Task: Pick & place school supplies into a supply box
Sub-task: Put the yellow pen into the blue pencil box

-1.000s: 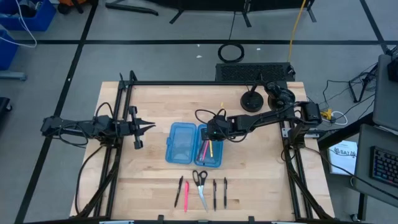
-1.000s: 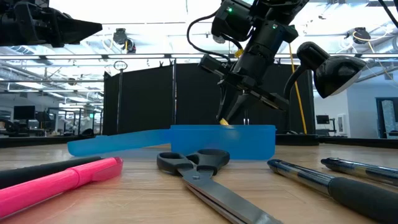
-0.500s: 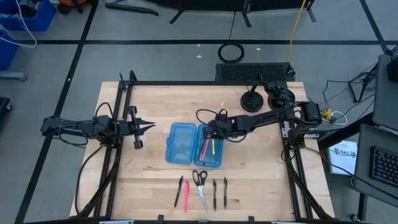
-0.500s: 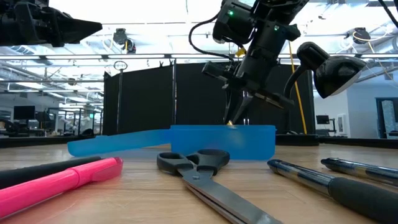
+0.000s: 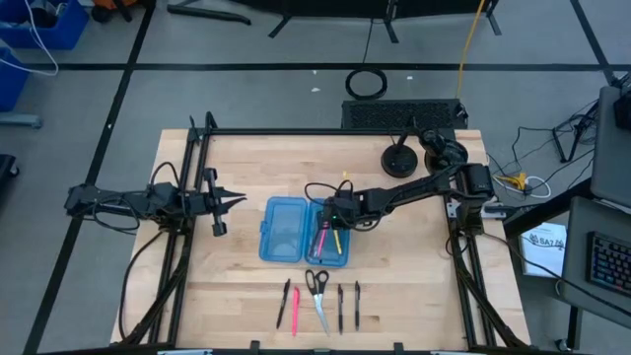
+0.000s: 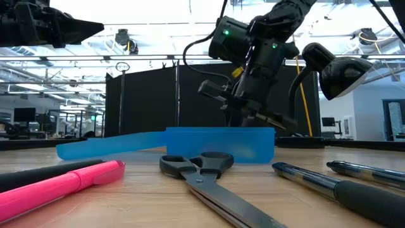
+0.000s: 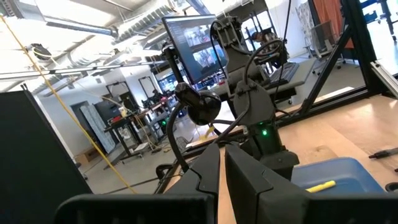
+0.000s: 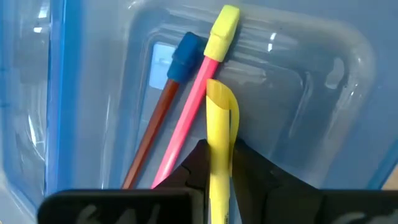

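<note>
Right gripper (image 8: pixel 219 163) clamps a yellow pen (image 8: pixel 219 143) inside the supply box (image 5: pixel 280 229).
A pink pencil (image 8: pixel 189 106) and red pencil (image 8: pixel 155 127) lie just beside its fingertips, box wall close ahead. Left gripper (image 5: pixel 240 201) waits well apart, pinched together.

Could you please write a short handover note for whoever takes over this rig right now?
Right gripper: shut on the yellow pen, lowered into the right half of the supply box.
Left gripper: shut, empty, waiting at the table's left edge.
Done: a pink pencil and a red pencil lie in the right half.
Left: release the yellow pen, then box the scissors, the pink pen and three black pens lined up along the near edge.
</note>
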You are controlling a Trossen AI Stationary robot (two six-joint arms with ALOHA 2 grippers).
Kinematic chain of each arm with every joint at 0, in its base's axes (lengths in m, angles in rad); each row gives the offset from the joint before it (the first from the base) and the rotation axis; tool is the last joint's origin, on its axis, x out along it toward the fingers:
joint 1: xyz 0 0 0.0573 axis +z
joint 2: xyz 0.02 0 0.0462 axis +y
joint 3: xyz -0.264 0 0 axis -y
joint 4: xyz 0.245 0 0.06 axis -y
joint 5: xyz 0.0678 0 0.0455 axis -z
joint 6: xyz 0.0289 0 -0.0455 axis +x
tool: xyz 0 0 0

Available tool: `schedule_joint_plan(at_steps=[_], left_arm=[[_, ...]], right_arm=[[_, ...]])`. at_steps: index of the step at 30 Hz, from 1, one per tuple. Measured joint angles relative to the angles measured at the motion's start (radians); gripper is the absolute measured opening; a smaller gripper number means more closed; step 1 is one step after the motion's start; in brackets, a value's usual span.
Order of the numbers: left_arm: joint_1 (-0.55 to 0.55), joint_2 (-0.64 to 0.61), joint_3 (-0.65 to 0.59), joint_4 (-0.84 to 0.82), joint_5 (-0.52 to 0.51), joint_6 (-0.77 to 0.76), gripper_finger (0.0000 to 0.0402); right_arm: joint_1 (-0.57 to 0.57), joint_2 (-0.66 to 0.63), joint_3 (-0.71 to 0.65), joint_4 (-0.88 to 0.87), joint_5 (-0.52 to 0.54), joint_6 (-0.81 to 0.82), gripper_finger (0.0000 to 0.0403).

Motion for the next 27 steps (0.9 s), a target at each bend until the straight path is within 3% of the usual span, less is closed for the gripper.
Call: schedule_joint_plan(at_steps=[7,16,27], left_arm=[[0.000,0.000,0.000,-0.001,0.000,-0.002,0.0031],[0.000,0.000,0.000,-0.001,0.000,-0.018,0.0031],[0.000,0.000,0.000,-0.003,0.001,-0.027,0.0031]], right_arm=[[0.000,-0.001,-0.002,0.011,0.016,0.028,0.0083],[-0.005,0.003,-0.005,0.074,0.064,0.070,0.0034],[-0.007,0.005,-0.006,0.166,0.075,0.075,0.0081]])
